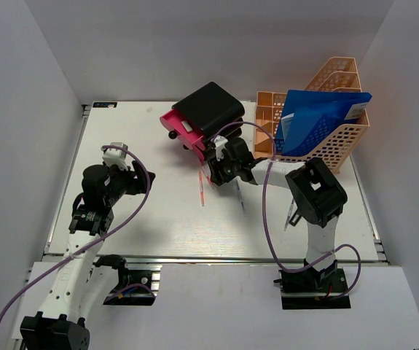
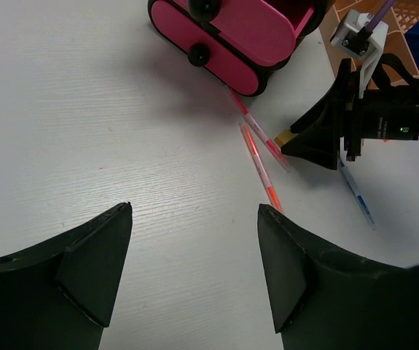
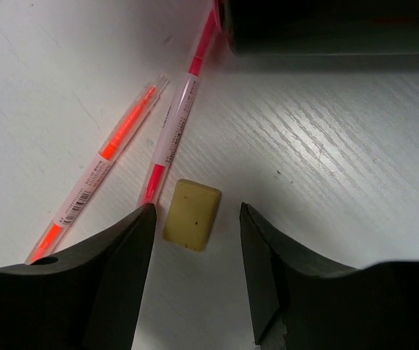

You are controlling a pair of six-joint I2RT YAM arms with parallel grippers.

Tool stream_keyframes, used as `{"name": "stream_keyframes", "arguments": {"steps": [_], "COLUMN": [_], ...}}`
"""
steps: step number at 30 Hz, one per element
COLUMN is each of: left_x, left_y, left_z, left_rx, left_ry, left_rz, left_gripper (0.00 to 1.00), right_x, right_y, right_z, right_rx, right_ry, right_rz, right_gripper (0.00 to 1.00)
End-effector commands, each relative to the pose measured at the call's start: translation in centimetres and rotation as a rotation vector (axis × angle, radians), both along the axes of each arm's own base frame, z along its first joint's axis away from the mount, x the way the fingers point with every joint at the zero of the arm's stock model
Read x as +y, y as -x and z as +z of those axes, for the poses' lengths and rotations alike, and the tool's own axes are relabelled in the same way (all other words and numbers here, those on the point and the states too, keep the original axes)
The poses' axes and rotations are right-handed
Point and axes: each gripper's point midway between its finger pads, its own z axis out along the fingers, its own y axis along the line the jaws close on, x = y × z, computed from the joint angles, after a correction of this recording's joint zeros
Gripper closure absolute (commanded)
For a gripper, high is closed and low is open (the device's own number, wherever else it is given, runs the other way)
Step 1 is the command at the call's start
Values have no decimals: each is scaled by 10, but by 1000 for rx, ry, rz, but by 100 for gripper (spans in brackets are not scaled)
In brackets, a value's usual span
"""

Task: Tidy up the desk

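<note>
1. Looking from the top camera, I saw the large flat white desk (image 1: 158,219) filling the middle of the view, with its silver metal rail along the near edge, just in front of both arm bases.
2. The left gripper (image 2: 194,211) hung over a bare part of the desk on the left side. Its two black fingers stood wide apart and nothing was between them.
3. The right gripper (image 3: 197,211) was low over the desk near the centre, just in front of the black-and-pink plastic drawer box (image 1: 205,111), which sat turned at an angle to the desk edges.
4. Its jaws were partly open, one on each side of a small pale-yellow rectangular eraser (image 3: 192,214). The eraser lay flat on the desk with a thin gap on both sides, so it was not clamped.
5. Just beside the eraser lay a slim transparent pen with red ink (image 3: 174,135), its far end close to the drawer box. Next to it lay a transparent pen with orange ink and a barcode label (image 3: 100,171). The two pens did not touch.
6. A thin pen with blue markings (image 2: 356,191) lay on the desk on the other side of the right gripper.
7. The peach mesh file rack (image 1: 340,142) stood at the far right of the desk, with a flat blue folder (image 1: 318,120) leaning inside it.
</note>
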Motion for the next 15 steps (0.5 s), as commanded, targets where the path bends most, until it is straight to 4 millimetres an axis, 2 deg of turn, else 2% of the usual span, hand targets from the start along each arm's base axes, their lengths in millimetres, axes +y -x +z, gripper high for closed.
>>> {"name": "stream_keyframes", "arguments": {"steps": [1, 8, 15], "left_x": [0, 0, -1], "left_y": [-1, 0, -1], "left_z": [15, 17, 15], "left_rx": [-47, -52, -44], "left_ry": [2, 6, 6], "left_rz": [-6, -5, -8], "left_gripper": [21, 21, 21], "right_x": [-4, -6, -14], "right_y": [1, 1, 2], "right_z": [-11, -20, -27], "right_rx": [-24, -38, -56], "right_ry": [46, 96, 134], "right_rz": [12, 4, -7], "right_gripper": [44, 48, 60]}}
